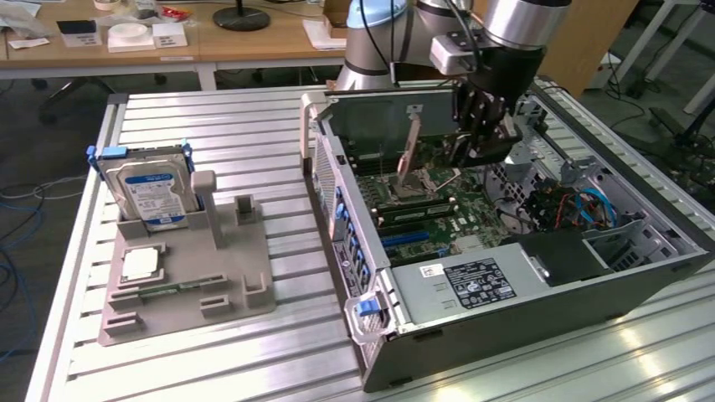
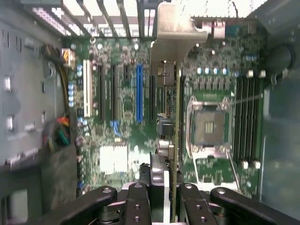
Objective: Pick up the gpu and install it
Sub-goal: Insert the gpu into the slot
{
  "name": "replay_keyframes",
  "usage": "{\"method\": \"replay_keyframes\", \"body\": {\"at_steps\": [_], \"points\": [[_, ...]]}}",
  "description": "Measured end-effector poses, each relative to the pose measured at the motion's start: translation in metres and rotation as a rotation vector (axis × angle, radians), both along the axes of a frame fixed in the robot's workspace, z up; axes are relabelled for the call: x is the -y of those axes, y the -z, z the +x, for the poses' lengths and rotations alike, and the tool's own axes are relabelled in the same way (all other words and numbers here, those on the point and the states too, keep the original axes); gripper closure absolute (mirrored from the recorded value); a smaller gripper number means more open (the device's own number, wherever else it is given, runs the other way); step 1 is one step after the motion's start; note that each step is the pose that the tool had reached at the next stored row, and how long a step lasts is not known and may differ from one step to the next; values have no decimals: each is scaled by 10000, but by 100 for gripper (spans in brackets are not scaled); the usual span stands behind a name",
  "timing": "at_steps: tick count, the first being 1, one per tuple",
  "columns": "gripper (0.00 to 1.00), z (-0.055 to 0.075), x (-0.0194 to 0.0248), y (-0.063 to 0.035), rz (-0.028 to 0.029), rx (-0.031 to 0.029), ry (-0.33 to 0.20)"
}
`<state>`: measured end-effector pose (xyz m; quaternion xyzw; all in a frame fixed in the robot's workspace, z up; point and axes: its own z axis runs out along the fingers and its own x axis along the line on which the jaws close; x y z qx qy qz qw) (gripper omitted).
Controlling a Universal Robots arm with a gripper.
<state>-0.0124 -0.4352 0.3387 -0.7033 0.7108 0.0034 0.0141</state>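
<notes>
Note the gpu (image 2: 174,93) clamped edge-on in the gripper (image 2: 161,190), jaws narrowed onto the card. Identify by thin green board edge and silver end bracket at the far end. Locate above the motherboard (image 2: 122,122) inside the open computer case (image 1: 625,276), between the blue slot (image 2: 139,93) and the CPU socket (image 2: 208,126). Cannot tell whether seated. Find the case lying on a slotted aluminium table (image 1: 223,126), wooden desks (image 1: 223,42) behind. See blue-white label on the hard drive (image 1: 151,193) and black-white label on the power supply (image 1: 475,285); print illegible.
</notes>
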Motion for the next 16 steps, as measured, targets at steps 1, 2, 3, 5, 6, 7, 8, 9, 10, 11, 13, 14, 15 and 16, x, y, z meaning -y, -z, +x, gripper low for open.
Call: {"method": "replay_keyframes", "body": {"at_steps": [1,2,3,5,6,7,8,9,10,11,13,14,15,16], "points": [[72,-28,5,5,-3,-1,-6],[72,-49,16,11,-2,-1,-10],[72,-62,35,18,-1,-1,-12],[72,-74,88,27,-1,-2,-15],[72,-80,106,33,0,-1,-13],[72,-89,120,39,0,0,-11],[72,-106,127,47,0,1,-13],[72,-142,129,56,3,1,-13],[72,-176,130,63,2,0,-14],[72,-214,130,69,0,-1,-15],[72,-305,130,81,-3,-1,-13],[72,-348,130,88,-2,-2,-14],[72,-369,129,96,2,0,-13],[72,-370,130,109,1,-14,-14]]}}
